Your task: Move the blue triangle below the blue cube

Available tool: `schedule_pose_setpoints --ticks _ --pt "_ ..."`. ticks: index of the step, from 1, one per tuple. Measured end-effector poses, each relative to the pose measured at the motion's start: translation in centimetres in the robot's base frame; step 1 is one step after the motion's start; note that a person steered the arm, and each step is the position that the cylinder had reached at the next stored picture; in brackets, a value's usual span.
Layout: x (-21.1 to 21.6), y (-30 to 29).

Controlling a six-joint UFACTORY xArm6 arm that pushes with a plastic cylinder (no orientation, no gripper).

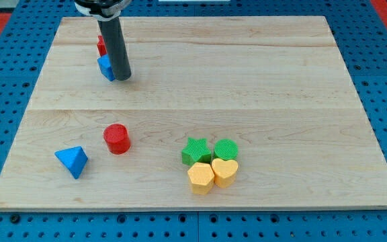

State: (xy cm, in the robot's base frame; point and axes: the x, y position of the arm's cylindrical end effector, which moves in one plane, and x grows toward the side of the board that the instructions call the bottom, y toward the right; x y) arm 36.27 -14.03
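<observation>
A pale wooden board (247,87) fills most of the view, lying on a blue pegboard surface (381,222) dotted with holes. No brand, label or writing can be read anywhere. The dark rod (115,47) comes down from the view's top left, and my tip (122,77) rests on the board right against the blue cube (105,68), on its right side as seen here. The rod has no jaws, so there is nothing to stand apart or together; it clamps nothing. A red block (101,45), its shape mostly hidden by the rod, sits just above the blue cube. The blue triangle (72,161) lies well apart from the tip, near the view's bottom left, with a red cylinder (117,139) near it, up and to the right. Toward the bottom centre four blocks huddle together, touching: a green star (195,151), a green cylinder (226,149), a yellow hexagon-like block (201,177) and a yellow heart (224,171).
</observation>
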Motion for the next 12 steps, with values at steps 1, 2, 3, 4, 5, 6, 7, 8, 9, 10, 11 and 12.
schedule_pose_setpoints --ticks 1,2,3,4,5,6,7,8,9,10,11,12 --pt "0.0 -1.4" --pt "0.3 -1.7" --pt "4.0 -5.3" --pt "8.3 -8.6" --pt "13.0 -10.1" --pt "18.3 -10.1" --pt "22.9 -9.8" --pt "23.5 -4.1" --pt "22.1 -0.7" --pt "21.0 -2.2" --pt "20.1 -5.6" --pt "19.7 -8.2"
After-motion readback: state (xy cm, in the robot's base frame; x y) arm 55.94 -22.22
